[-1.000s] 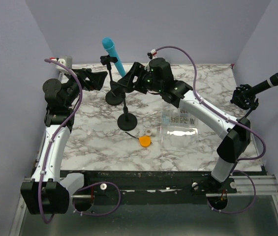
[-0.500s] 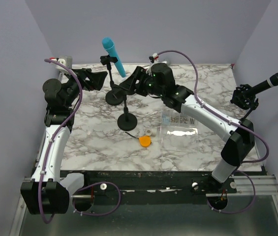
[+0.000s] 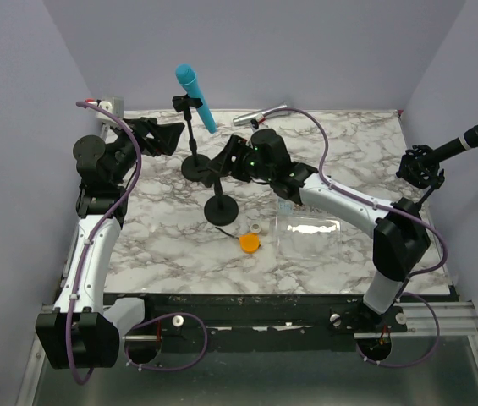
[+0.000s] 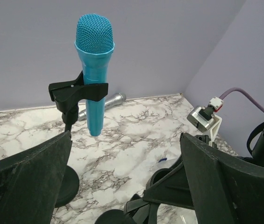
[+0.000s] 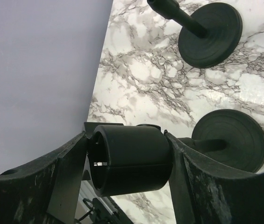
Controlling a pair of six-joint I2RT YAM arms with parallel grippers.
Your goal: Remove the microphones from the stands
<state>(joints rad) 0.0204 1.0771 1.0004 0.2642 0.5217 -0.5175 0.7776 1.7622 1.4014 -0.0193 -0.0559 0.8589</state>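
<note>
Two tools: left tool (image 4: 126, 140) wide, empty; right tool (image 5: 124, 136) clamps smooth black cylindrical holder (image 5: 132, 161).

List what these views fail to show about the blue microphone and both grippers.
- Top view: right gripper fingertips, hidden in its own dark body.
- Right wrist view: whether its fingers press the black cylinder; black on black, in shadow.
- Left wrist view: most of the stand base under the blue microphone, behind a finger of the left gripper.

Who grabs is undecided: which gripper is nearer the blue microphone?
Left. The open left gripper faces the blue microphone close by; the right gripper is farther, clasping the other stand's holder.
</note>
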